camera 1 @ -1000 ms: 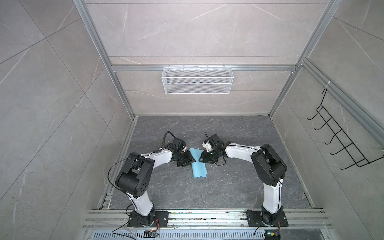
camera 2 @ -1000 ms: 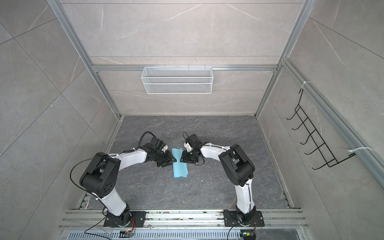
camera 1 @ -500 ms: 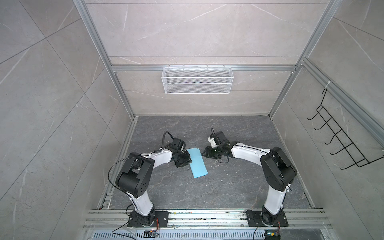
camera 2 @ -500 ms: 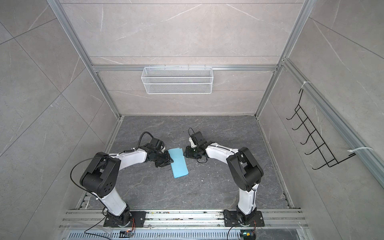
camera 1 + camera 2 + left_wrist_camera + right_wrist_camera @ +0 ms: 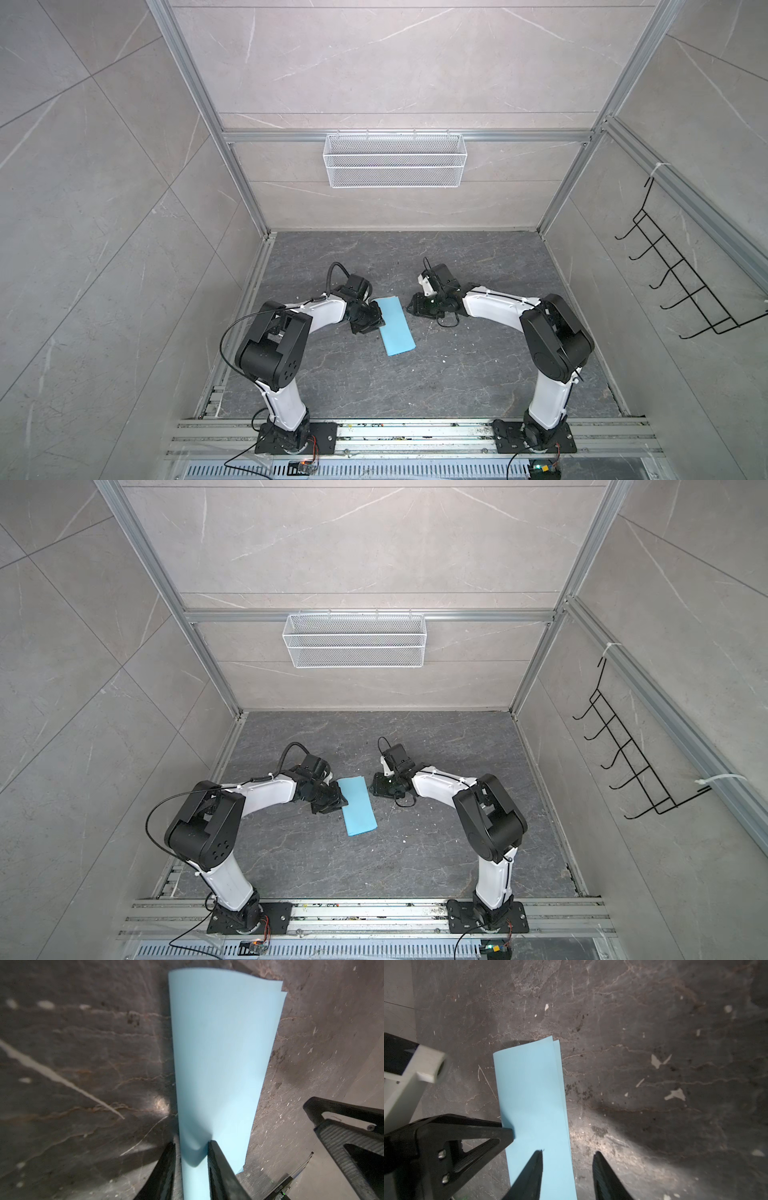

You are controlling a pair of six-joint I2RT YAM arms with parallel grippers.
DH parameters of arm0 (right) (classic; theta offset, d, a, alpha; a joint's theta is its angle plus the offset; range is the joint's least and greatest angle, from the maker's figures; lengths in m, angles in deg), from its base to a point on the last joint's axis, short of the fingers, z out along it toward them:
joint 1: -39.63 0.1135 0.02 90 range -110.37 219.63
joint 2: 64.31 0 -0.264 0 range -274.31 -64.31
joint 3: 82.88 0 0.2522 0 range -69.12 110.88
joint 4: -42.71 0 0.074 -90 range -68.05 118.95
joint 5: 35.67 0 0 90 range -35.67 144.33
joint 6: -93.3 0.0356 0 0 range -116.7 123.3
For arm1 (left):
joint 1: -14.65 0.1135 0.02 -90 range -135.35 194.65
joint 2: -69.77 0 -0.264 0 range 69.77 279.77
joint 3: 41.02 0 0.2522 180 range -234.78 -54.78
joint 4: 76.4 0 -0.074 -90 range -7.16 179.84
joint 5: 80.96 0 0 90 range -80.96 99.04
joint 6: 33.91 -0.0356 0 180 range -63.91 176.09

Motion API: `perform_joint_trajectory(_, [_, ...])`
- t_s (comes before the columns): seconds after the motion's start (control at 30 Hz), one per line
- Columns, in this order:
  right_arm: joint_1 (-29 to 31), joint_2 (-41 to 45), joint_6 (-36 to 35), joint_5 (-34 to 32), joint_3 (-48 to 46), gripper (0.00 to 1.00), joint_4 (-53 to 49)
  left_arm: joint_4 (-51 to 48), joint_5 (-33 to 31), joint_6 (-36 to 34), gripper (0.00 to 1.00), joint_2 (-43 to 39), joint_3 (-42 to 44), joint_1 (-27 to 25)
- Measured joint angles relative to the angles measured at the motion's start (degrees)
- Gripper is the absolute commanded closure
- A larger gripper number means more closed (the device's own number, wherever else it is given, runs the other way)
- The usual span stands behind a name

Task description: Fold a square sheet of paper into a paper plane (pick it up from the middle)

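Top view: folded paper (image 5: 397, 326) flat mid-desk (image 5: 457, 374), now skewed. Left hand (image 5: 377, 321) at 9 o'clock, jaws narrowly astride its edge, grip unclear. Right hand (image 5: 413, 306) withdrawn to 2 o'clock, part-open, empty.

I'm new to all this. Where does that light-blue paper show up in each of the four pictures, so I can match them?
Top view: the square sheet of paper, folded into a strip, lies on the floor between the arms.
Top view: the paper is in the same spot.
Left wrist: the paper stretches away from between the fingers.
Right wrist: the paper lies under one right fingertip.
Shared landmark: the left gripper, at the paper's edge.
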Motion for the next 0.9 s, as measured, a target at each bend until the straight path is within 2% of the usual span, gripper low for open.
perform_joint_trajectory(0.9, [0.0, -0.1, 0.0, 0.1, -1.5, 0.57, -0.2, -1.4, 1.0, -3.1, 0.69, 2.2, -2.1, -0.3])
